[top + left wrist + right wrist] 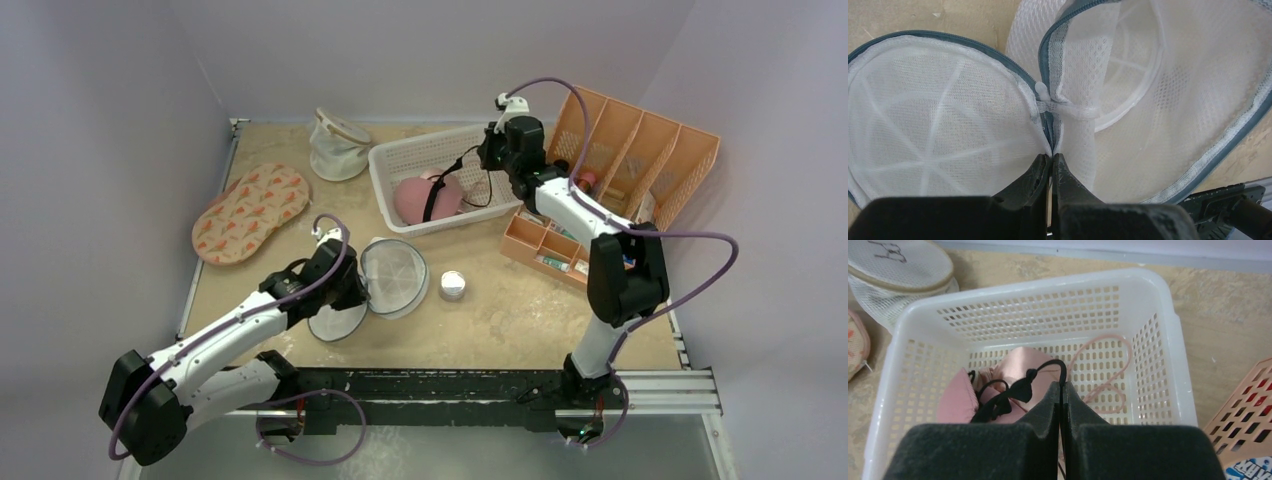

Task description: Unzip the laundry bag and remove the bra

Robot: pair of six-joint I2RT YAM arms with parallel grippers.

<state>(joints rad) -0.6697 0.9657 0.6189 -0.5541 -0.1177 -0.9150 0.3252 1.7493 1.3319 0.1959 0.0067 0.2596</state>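
Soft, even light from overhead fills the top view; shadows on the table (520,310) are faint; the walls (100,150) take a lilac cast; in the left wrist view the laundry bag (1173,125) glares near-white (its weave reads sharp); the right gripper (1061,388) looms dark and soft-focused in its own view.

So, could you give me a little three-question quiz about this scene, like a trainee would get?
1. True or false: the bra lies inside the white basket.
2. What is the right hand pinching?
A) the bra's black strap
B) a small round jar
C) an orange organizer
3. Fill in the gap: the round lid of the laundry bag is ____ (open or zipped shut).

Key: 1 true; 2 A; 3 open.
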